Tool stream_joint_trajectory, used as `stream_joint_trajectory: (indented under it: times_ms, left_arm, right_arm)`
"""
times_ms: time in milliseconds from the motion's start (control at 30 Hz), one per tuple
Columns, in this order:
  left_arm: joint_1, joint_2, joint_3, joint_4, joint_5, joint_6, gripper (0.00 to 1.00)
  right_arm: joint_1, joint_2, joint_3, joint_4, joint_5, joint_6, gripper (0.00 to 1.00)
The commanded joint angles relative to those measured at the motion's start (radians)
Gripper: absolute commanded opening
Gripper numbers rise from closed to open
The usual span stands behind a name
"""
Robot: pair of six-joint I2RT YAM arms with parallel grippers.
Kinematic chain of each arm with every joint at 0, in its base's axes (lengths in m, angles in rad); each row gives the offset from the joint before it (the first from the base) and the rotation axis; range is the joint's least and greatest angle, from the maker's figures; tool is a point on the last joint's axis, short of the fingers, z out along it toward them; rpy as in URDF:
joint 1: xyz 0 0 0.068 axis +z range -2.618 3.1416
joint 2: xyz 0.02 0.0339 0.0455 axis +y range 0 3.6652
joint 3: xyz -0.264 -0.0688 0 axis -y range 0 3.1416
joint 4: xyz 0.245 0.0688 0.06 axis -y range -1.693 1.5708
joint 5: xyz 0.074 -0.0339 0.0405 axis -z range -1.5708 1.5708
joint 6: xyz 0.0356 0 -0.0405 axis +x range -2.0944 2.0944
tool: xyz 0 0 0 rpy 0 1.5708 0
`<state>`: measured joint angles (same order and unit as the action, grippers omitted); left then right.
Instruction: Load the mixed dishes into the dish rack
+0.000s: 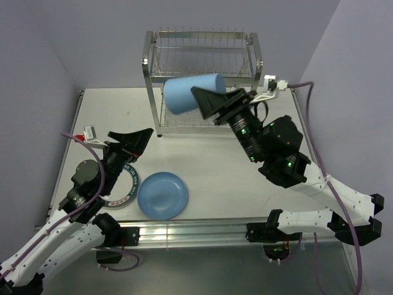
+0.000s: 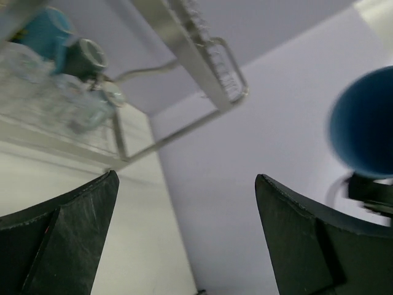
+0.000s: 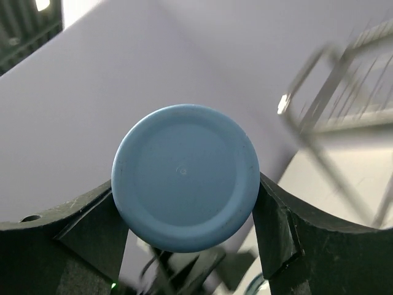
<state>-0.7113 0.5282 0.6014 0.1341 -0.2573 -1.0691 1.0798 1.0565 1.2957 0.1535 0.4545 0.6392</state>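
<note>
The right gripper (image 1: 206, 103) grips the blue tumbler (image 1: 189, 93) by its sides, in the air just in front of the dish rack (image 1: 199, 46). The tumbler's long axis lies level, with the base toward the wrist. The left gripper (image 1: 136, 142), wide open and empty, is farther from the rack.

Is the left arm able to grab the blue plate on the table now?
Probably yes. The left gripper is open and empty, and the blue plate lies flat close beside that arm with nothing on top of it or in between.
</note>
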Motion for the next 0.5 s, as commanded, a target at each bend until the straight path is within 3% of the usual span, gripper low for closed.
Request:
stream_joint_trajectory:
  times_ms: [0, 167, 467]
  left_arm:
    - [-0.001, 0.050, 0.140, -0.378, -0.194, 0.078, 0.99]
    - [-0.002, 0.243, 0.258, -0.586, -0.200, 0.133, 0.99]
    - [-0.001, 0.285, 0.150, -0.530, -0.114, 0.132, 0.97]
  right_arm:
    - [-0.023, 0.060, 0.164, -0.048, 0.160, -0.368, 0.00]
    - [-0.138, 0.201, 0.419, -0.118, 0.187, -0.593, 0.00]
    - [-0.329, 0.566, 0.760, -0.184, 0.240, -0.886, 0.00]
